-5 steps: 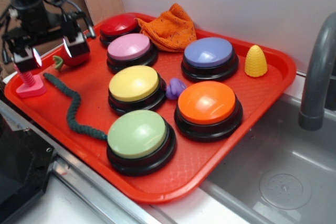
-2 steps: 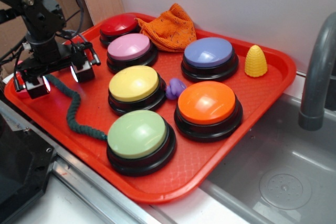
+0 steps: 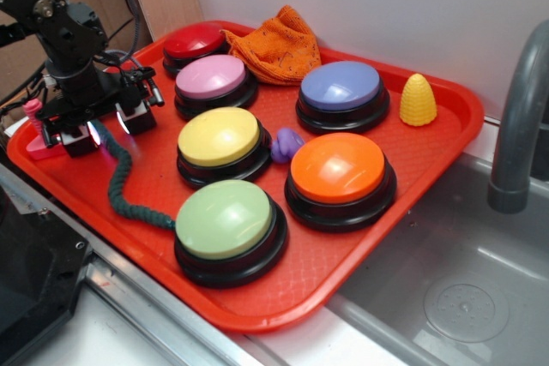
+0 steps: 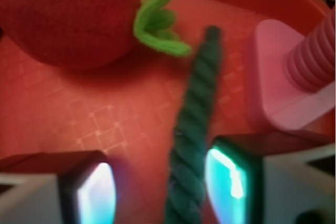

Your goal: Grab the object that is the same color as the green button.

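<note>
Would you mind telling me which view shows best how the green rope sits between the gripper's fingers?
The wrist view: the green rope runs up between the two fingers of the open gripper, nearer the right one. The exterior view shows the rope's wavy length on the red tray, but the gripper hides its far end.

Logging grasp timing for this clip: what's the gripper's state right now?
Gripper: open, holding nothing; the green rope lies between its fingers, nearer one of them, with a clear gap on the other side.
</note>
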You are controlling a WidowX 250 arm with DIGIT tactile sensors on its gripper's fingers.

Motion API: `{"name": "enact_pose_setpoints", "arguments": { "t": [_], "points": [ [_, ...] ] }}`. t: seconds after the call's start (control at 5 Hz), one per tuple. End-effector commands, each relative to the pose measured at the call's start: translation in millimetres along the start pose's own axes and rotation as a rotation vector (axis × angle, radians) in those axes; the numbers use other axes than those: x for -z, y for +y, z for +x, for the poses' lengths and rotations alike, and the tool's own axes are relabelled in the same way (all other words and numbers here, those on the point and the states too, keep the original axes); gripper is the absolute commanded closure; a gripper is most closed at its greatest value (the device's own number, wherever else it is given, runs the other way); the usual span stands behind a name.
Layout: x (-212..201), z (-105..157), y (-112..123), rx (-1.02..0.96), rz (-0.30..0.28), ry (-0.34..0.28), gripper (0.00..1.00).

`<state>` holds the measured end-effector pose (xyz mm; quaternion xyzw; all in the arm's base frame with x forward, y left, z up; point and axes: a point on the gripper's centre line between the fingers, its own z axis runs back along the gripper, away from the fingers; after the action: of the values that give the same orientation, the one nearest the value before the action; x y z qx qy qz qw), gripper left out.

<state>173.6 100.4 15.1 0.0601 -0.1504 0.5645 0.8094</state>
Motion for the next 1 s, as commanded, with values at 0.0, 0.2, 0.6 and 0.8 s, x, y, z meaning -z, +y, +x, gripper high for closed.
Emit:
{"name": "enact_pose_setpoints", "arguments": {
  "t": [0.0,0.2,0.6,0.8],
  "points": [
    [-2.4,6.3,10.3,0.008,-0.028,0.046,1.00],
    [-11.5,11.1,7.3,0.053,-0.031,0.058,1.00],
    [-76.1,26.8,-16.4,0.391,-0.066,0.088,1.00],
    [-108.4,25.5,-32.0,0.580,-0.118,0.168,1.00]
  ]
}}
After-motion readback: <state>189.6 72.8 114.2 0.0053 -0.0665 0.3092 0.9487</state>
